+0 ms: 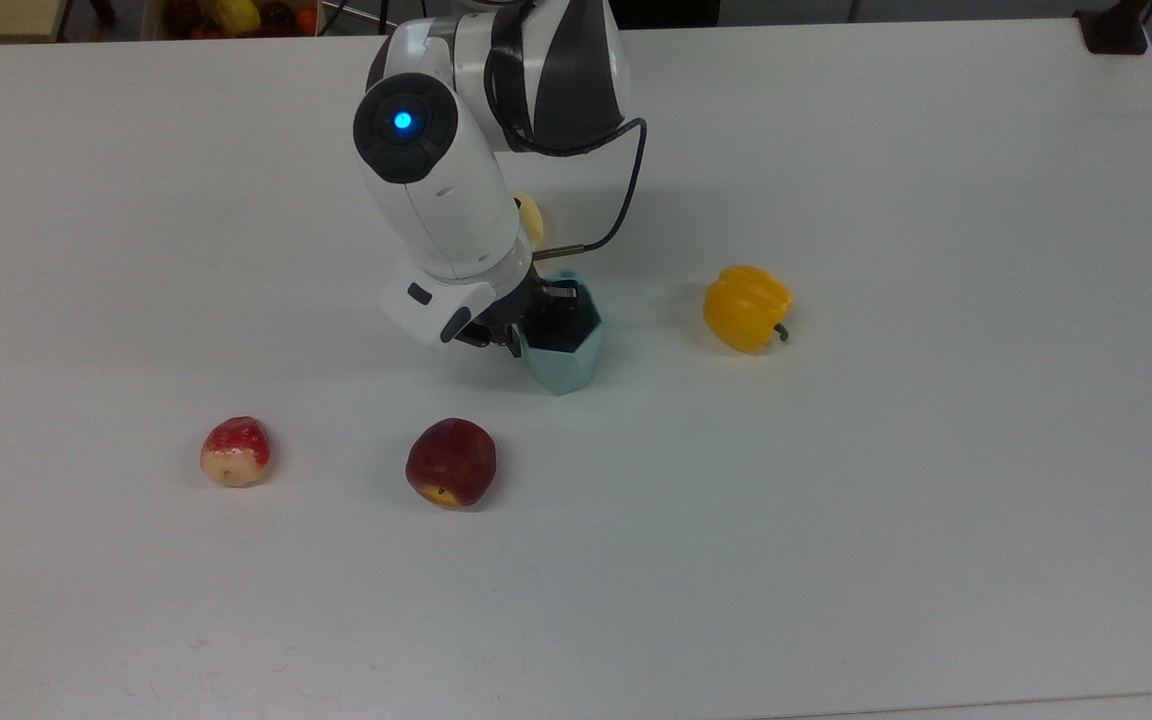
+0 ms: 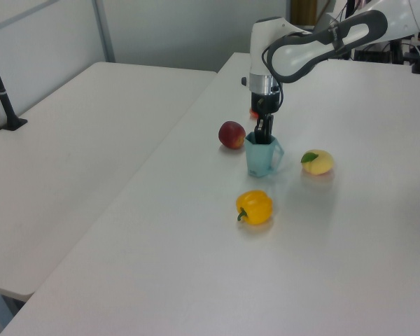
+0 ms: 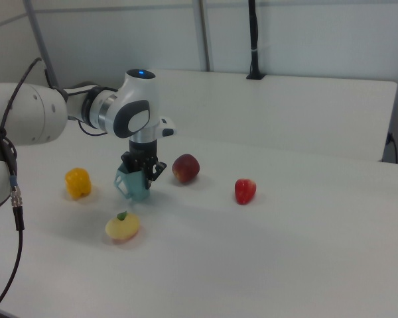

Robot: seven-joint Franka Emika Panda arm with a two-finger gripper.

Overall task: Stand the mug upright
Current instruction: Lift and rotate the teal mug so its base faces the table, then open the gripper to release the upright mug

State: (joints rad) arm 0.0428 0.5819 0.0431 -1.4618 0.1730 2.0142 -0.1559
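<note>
The pale blue-green faceted mug (image 1: 566, 356) stands mouth up near the table's middle, with its base at or just above the surface. In the left view the mug (image 2: 262, 158) looks upright, its handle pointing to the left view's right. In the right view the mug (image 3: 133, 185) leans slightly. My gripper (image 1: 528, 328) comes down from above and is opening at the mug's rim wall, one finger inside the dark opening and one outside. The same pose appears in the left view, where the gripper (image 2: 264, 134) is, and in the right view, where the gripper (image 3: 144, 174) is.
A yellow bell pepper (image 1: 746, 307) lies to the top view's right of the mug. A dark red peach (image 1: 451, 463) and a red-and-cream fruit (image 1: 235, 452) lie nearer the front edge. A yellow fruit (image 2: 317, 162) with a green leaf sits behind the arm.
</note>
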